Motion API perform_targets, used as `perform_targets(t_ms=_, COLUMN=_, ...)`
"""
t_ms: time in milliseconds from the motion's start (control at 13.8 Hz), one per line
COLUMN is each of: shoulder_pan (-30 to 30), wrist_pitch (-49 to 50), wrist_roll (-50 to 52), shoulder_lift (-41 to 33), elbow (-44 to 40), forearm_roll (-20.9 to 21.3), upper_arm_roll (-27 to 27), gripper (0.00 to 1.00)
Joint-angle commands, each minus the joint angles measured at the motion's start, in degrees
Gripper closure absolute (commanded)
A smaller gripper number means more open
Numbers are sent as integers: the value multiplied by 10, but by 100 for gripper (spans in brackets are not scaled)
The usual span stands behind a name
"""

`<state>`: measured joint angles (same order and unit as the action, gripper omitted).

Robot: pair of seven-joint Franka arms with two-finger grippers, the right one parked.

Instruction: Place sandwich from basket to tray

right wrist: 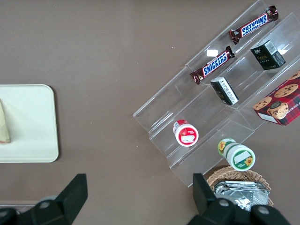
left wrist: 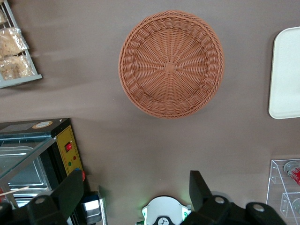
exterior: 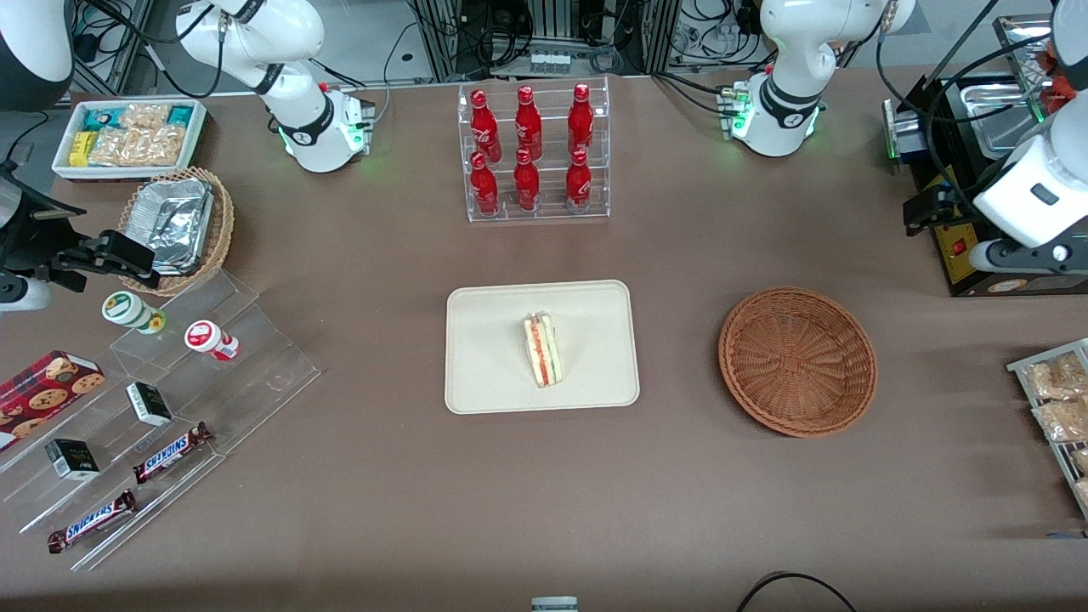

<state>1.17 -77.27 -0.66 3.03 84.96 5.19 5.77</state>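
Sandwich rests delivered at the tray's centre; basket at its three o'clock sits empty; claw spread, released, high above the worktop.

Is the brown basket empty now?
Yes, empty. The basket shows only bare weave; the sandwich lies on the tray. The open gripper hangs above the table.
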Motion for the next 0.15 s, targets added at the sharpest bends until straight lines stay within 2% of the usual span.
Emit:
perform_targets(t_ms=0, shoulder_pan=19, wrist_pitch=-1, wrist_roll=-6, shoulder_lift=-10, elbow=16, forearm_roll=-5, upper_arm_roll=4, gripper=0)
perform_targets(t_ms=73, shoulder_pan=19, wrist_pitch=-2, wrist_roll=-6, shoulder_lift=-8, elbow=16, forearm_roll=-11, upper_arm_roll=3, gripper=0)
